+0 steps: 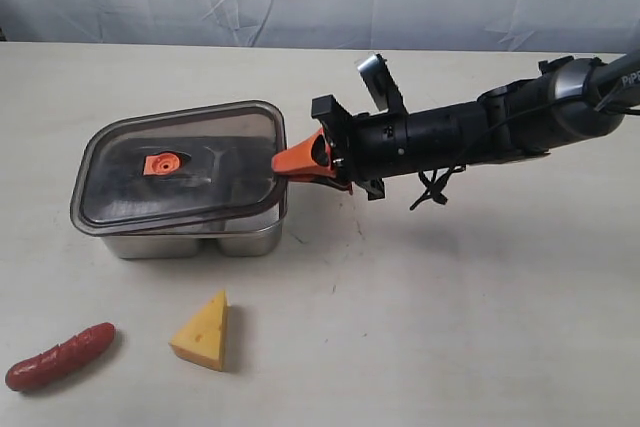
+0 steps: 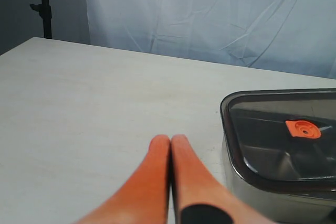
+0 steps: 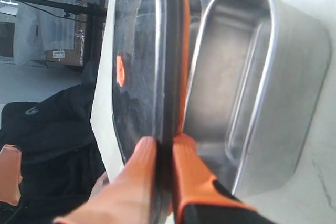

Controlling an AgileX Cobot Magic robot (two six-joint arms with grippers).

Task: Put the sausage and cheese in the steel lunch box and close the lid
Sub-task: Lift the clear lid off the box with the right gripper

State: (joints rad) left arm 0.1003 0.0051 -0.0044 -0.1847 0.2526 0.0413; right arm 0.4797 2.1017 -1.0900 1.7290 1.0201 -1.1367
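Lid (image 1: 180,162) grip was what it all hinged on here. The right gripper (image 1: 300,160) was seen pinched nearly shut on the lid's right-hand short edge, with one orange finger above the rim and one below. That meant the lid's long axis ran straight away from the jaws, toward the left of the exterior view.

In the right wrist view the gripped end was shown lifted off the steel lunch box (image 1: 200,240), and what could be seen of the compartments was bare. Whether the far end was resting on the rim couldn't be told.

The left gripper (image 2: 170,145) was closed on nothing, fingertips touching, and held above the table (image 1: 450,327) near the box's other short end.

The sausage (image 1: 60,356) and the cheese (image 1: 203,331) were found out on the table in front of the box, near each other but apart, the sausage lying slanted. Both were on the left arm's side.

So the lid would probably need to be carried off to the right, away from the food. The sausage and cheese looked better placed to be picked up by the left arm.
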